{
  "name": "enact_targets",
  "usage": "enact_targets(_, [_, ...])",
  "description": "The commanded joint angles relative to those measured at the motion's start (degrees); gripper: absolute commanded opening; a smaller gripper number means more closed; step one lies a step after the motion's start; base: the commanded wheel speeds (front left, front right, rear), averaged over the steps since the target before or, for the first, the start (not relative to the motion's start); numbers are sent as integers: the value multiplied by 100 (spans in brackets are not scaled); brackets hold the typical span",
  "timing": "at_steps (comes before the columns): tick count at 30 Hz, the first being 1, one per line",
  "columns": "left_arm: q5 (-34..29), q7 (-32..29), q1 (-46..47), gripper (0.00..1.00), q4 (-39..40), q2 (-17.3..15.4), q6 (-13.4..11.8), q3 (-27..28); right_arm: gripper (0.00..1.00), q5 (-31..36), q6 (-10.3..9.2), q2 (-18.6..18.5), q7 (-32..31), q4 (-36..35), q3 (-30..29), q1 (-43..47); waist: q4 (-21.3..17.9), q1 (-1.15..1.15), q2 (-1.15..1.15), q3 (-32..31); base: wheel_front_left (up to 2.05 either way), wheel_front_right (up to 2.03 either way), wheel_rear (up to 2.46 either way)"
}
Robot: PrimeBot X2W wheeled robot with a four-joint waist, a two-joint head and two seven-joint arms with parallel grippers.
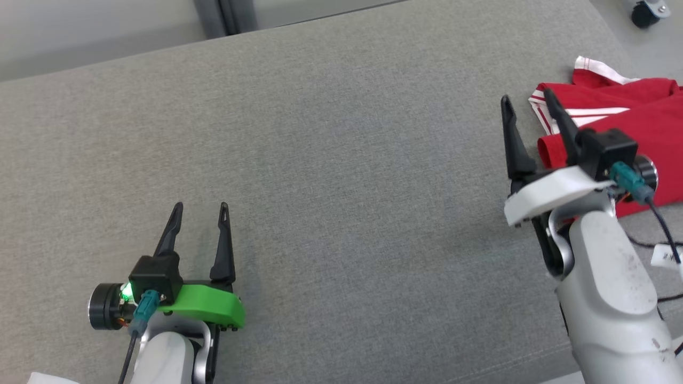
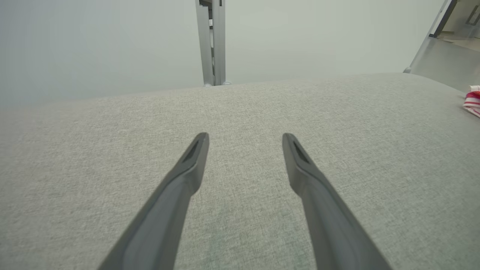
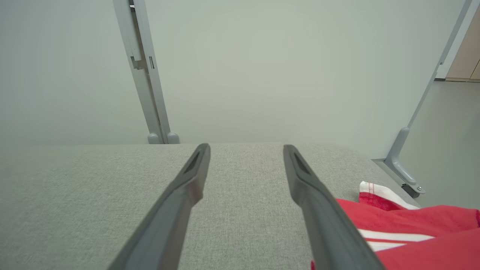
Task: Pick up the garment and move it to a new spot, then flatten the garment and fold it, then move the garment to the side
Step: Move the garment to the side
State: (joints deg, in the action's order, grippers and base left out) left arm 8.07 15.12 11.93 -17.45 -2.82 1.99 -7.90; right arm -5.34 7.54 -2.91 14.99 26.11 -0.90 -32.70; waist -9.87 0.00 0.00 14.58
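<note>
The red, white-trimmed jersey shirt (image 1: 640, 106) lay at the frame's right edge on the grey fabric counter (image 1: 341, 133). The left end effector (image 1: 201, 205) and right end effector (image 1: 525, 96) stood spread, empty. Setting aside seemed done; next, a snag-free retreat.

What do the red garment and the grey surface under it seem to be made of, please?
The garment: soft matte cloth, probably a knit jersey; it lies in limp folds with sewn stripe trim. The surface: grey woven upholstery fabric, matte, showing a fine flecked weave; what it covers cannot be told.
</note>
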Motion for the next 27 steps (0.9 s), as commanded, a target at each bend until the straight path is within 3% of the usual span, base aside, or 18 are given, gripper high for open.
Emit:
enact_targets(1, [29, -3, -94, 100, -9, -24, -34, 52, 100, -105, -12, -19, 21, -53, 28, 241, 293, 0, 0, -280, 0, 0, 0])
enact_targets(9, [118, -3, -468, 100, -49, -21, -236, 259, 100, -335, -11, -17, 21, -51, 112, 1242, 598, 0, 0, -630, 0, 0, 0])
enact_targets(27, [283, -3, -1267, 100, -5, -21, -164, 447, 100, -597, -11, -15, 22, 156, 3, 2088, 884, 0, 0, -1254, 0, 0, 0])
